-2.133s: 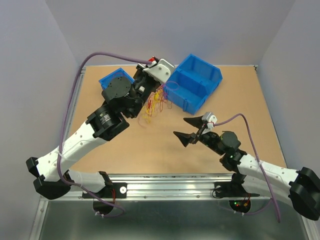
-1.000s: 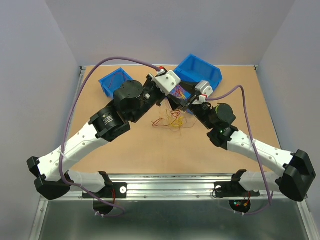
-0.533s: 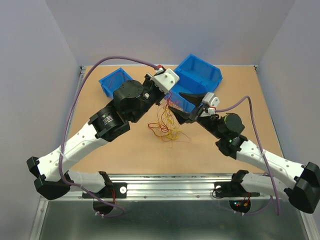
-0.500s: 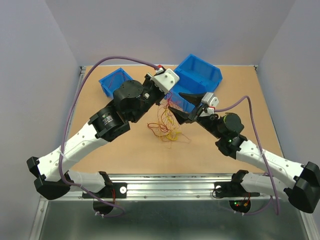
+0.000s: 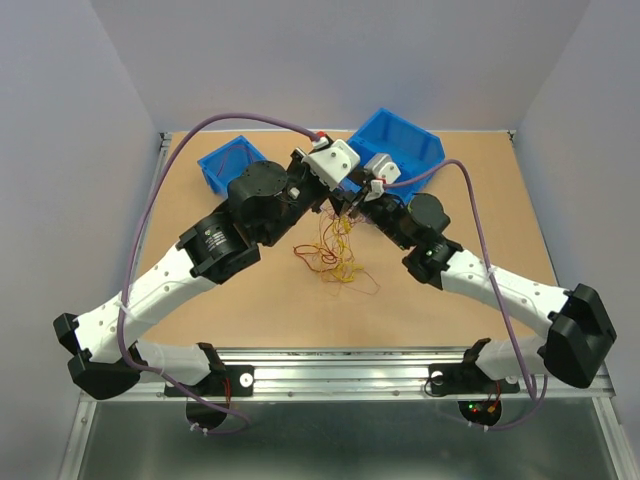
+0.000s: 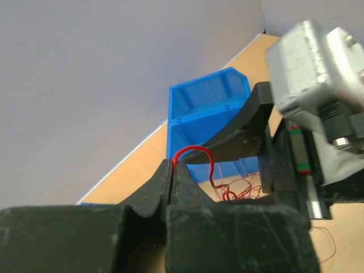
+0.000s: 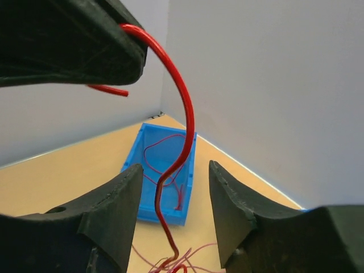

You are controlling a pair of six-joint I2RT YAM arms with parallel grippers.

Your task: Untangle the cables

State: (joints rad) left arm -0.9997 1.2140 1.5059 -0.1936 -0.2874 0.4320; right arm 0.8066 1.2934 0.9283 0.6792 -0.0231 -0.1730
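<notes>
While clenched fully together at lower centre of the left wrist view, pinches a thin glossy red wire (image 7: 190,116) at the black tips of the left gripper (image 6: 173,170). Arches out of that pinch in a smooth hoop, then drops to the loose tangle of hair-thin red, orange and yellow wires (image 5: 333,255), lying on the tan board table (image 5: 480,230) just below centre of the overhead frame.

Stands parted at the right gripper (image 7: 173,196): matte black curved fingers (image 7: 111,210) on either side of the same red wire at the bottom of the right wrist view, with a gap on both sides and no contact seen.

Meets tip to tip at upper centre of the overhead frame, overlapping the left corner of the large blue plastic bin (image 5: 405,150). Leaves bare board below and to lower right of the tangle. Hemmed in above by both bins, the small blue plastic bin (image 5: 222,162) at upper left, and by plain grey walls (image 5: 330,60) on three sides.

Smooth, moulded, open-topped bins; a few thin red strands inside the small one in the right wrist view. Springy, curled, overlapping loops throughout the tangle.
</notes>
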